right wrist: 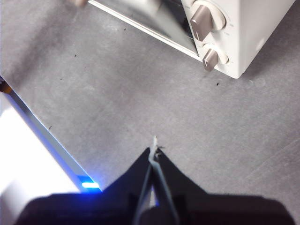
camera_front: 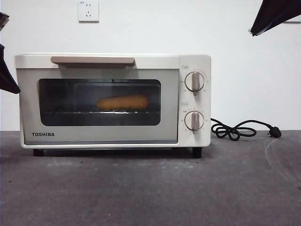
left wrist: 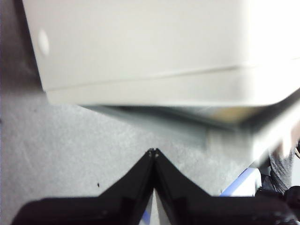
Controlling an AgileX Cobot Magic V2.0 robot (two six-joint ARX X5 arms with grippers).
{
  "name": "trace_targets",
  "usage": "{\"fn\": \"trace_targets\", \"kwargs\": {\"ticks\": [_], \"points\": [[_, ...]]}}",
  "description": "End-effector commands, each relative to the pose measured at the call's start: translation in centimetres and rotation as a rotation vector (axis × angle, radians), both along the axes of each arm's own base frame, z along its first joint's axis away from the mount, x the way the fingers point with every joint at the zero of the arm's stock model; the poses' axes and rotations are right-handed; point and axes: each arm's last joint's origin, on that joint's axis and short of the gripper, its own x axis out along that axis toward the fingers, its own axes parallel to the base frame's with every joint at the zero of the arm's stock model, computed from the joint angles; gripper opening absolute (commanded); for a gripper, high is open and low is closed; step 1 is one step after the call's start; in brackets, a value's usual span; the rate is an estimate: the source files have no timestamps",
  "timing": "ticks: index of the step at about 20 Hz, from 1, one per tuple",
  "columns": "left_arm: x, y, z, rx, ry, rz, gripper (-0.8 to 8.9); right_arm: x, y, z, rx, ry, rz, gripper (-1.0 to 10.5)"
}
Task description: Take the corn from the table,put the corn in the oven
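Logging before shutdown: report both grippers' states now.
Left gripper: closed, holding nothing, beside the oven.
Right gripper: closed, holding nothing, over the table.

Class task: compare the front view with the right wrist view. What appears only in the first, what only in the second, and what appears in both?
Front view only: the corn on the rack behind the partly open door, the handle, the cord and the wall socket. Right wrist view only: a blue light. Both: the right gripper, jaws shut, empty, above the table; the oven, its two knobs, the table.

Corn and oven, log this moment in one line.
corn: inside oven on rack | door: partly open | left gripper: shut | right gripper: shut
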Motion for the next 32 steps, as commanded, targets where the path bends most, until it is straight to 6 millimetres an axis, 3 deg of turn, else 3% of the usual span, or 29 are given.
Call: {"fn": "trace_targets", "kwargs": {"ticks": [1, 13, 18, 21, 25, 29, 32], "points": [[0.3, 0.0, 0.2, -0.007, -0.022, 0.010, -0.08, 0.1, 0.0, 0.0, 0.001, -0.007, 0.007, -0.1], [2.1, 0.5, 1.0, -0.091, -0.130, 0.110, -0.08, 0.2, 0.0, 0.0, 0.003, -0.012, 0.007, -0.1], [1.7, 0.7, 1.1, -0.092, -0.111, 0.115, -0.08, 0.2, 0.0, 0.0, 0.003, -0.011, 0.007, -0.1], [0.7, 0.3, 2.4, -0.078, -0.151, 0.087, -0.08, 0.2, 0.0, 0.0, 0.003, -0.012, 0.007, -0.1], [-2.5, -1.3, 6.7, -0.061, -0.294, 0.047, -0.08, 0.2, 0.0, 0.0, 0.004, -0.015, 0.007, -0.1], [-8.2, -4.5, 11.2, 0.014, -0.456, -0.046, -0.08, 0.2, 0.1, 0.0, 0.004, -0.015, 0.008, -0.1], [-12.5, -6.7, 13.2, 0.063, -0.536, -0.094, -0.08, 0.2, 0.1, 0.0, 0.005, -0.014, 0.007, -0.1]]}}
